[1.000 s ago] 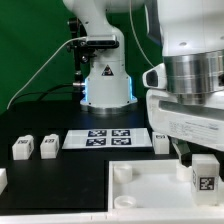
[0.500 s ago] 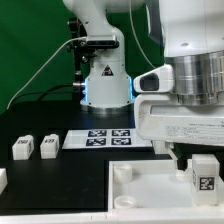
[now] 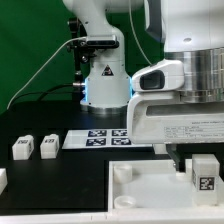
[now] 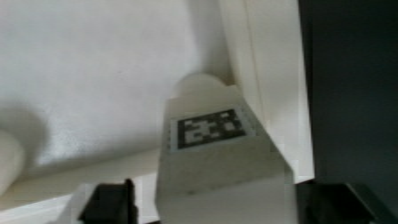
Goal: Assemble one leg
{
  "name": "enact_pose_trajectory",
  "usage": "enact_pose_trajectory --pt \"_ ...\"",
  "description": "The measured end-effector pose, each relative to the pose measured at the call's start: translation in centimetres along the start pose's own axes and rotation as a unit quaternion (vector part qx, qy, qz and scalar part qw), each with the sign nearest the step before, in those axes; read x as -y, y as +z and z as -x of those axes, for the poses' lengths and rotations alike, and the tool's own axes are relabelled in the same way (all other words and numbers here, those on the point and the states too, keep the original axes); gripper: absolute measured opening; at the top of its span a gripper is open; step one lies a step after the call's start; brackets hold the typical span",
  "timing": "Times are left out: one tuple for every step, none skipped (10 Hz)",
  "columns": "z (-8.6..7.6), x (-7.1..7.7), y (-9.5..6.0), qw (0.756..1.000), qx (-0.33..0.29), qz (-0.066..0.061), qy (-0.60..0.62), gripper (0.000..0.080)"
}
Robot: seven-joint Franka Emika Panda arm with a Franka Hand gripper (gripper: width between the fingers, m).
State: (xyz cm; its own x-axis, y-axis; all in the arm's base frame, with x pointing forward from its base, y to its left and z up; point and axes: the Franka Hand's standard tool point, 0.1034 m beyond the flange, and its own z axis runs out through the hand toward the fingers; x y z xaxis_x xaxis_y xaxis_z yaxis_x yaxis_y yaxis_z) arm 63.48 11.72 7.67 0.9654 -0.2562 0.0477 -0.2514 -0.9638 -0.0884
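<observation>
My gripper [image 3: 198, 163] is closing on the leg [image 3: 203, 179], a small white block with a black-and-white marker on its face. The leg is upright at the near right part of the large white square base [image 3: 140, 190], which has round corner sockets. I cannot tell whether the leg touches the base. In the wrist view the leg [image 4: 217, 150] runs up between the two dark fingers [image 4: 112, 203], with the base's white surface [image 4: 89, 80] behind it. My gripper [image 4: 222, 208] does not yet grip the leg's sides.
Two more small white legs [image 3: 22, 148] [image 3: 48, 146] stand on the black table at the exterior view's left. A further white piece [image 3: 2, 180] shows at the left edge. The marker board [image 3: 103, 138] lies behind the base. The arm's base [image 3: 105, 80] stands at the back.
The hand above the leg has turned. The leg stays in about the same spot over the base.
</observation>
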Motion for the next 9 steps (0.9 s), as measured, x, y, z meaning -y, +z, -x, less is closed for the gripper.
enact_pose_trajectory --pt "0.06 0.12 0.02 0.998 0.001 -0.003 0.067 0.0355" --pt "0.03 -0.03 0.03 0.996 0.001 -0.002 0.095 0.0295" --pt "0.04 -0.14 0.06 0.987 0.002 -0.002 0.16 0.0295" --pt "0.03 -0.22 0.08 0.979 0.002 -0.001 0.203 0.0295" --pt "0.06 -0.24 0.1 0.965 0.004 0.0 0.261 0.0295" --pt "0.06 -0.3 0.11 0.932 0.005 0.005 0.362 0.0295" --pt "0.26 -0.19 0.12 0.89 0.008 0.01 0.455 0.0295" --pt "0.35 -0.01 0.14 0.829 0.015 0.007 0.559 0.0295" --pt "0.25 -0.1 0.16 0.752 0.023 -0.002 0.659 0.0294"
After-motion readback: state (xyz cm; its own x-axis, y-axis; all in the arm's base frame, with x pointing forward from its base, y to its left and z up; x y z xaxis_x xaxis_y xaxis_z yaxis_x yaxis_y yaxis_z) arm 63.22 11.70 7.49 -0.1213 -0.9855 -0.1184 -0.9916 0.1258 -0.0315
